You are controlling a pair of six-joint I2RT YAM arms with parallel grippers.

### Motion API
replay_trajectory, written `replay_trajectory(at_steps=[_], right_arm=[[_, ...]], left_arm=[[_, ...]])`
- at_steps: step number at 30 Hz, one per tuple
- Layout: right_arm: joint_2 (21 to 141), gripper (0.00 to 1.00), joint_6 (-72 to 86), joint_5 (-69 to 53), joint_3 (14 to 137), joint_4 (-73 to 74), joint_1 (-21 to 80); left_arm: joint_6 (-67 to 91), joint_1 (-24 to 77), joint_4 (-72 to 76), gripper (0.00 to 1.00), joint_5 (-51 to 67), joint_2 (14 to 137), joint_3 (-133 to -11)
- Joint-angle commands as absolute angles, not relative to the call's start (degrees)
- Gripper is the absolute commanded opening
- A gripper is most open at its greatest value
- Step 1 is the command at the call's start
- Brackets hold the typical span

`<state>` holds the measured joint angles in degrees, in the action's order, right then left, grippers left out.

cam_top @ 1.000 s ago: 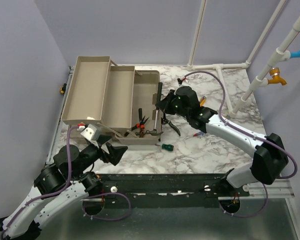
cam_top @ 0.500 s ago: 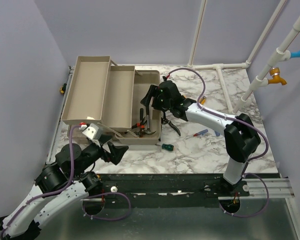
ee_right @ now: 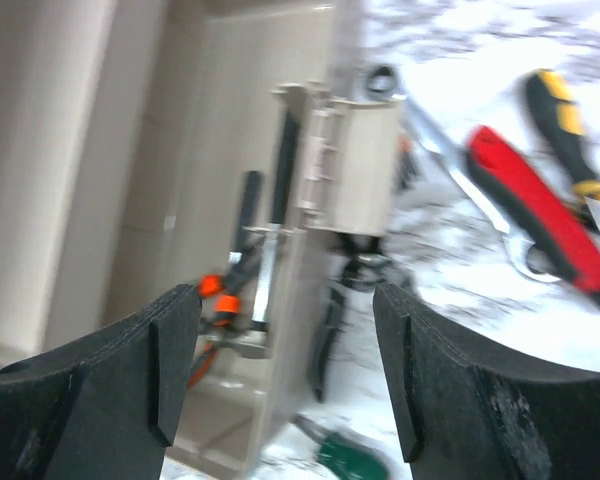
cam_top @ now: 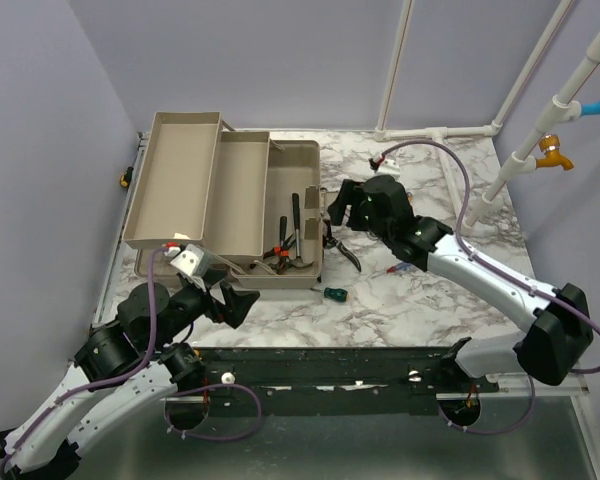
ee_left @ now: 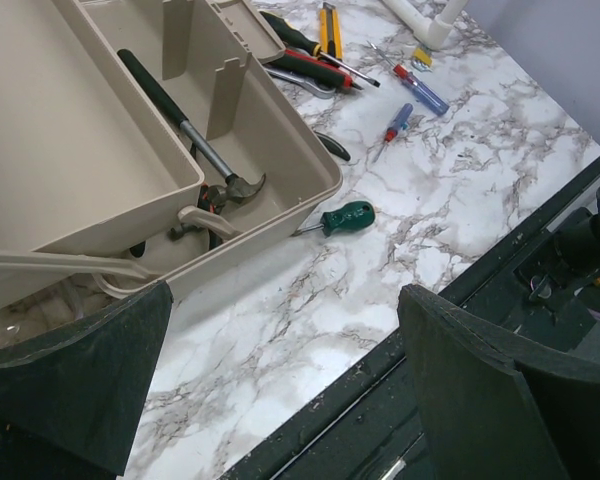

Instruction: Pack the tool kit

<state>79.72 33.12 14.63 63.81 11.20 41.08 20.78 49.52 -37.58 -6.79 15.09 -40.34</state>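
lying in the toolbox [cam_top: 292, 160], hammer [cam_top: 295, 225] beside the spread right hand [cam_top: 333, 215]

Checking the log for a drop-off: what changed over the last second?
The right gripper carried the hammer left over the toolbox, let it go inside, and drew back right, open. The left gripper, also open, barely shifted; the green-handled screwdriver stayed on the table.

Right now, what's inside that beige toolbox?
In the toolbox, the open compartment holds a black-handled hammer and pliers with orange grips. Whatever lies beneath the swung-out tray is covered, so I cannot see it.
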Motion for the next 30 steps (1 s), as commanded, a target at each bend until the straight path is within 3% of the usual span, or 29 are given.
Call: replay_trajectory(at_steps=[1, 7, 11, 17, 30], right_arm=[[74.14, 0.74, 30.86, 26.74, 57.33, 20.21, 37.48], [73.35, 0.71, 31.20, 7.79, 51.63, 16.18, 20.10], [83.21, 0.68, 28.05, 10.75, 56.63, 16.44, 19.21], [96.27, 0.63, 23.64, 4.75, 63.98, 16.94, 16.11], [110.53, 0.62, 15.81, 2.98, 78.69, 20.12, 15.29]], left_arm=[[20.40, 49.57, -37.35, 0.99, -5.38, 16.14, -40.12], [20.64, 49.57, -37.44, 0.99, -4.96, 16.51, -40.08], [20.57, 49.62, -37.50, 0.99, -4.75, 16.78, -40.17], [20.65, 49.70, -37.62, 0.99, -4.59, 16.58, -40.09], [20.48, 49.67, -37.51, 0.99, -4.97, 17.13, -40.08]])
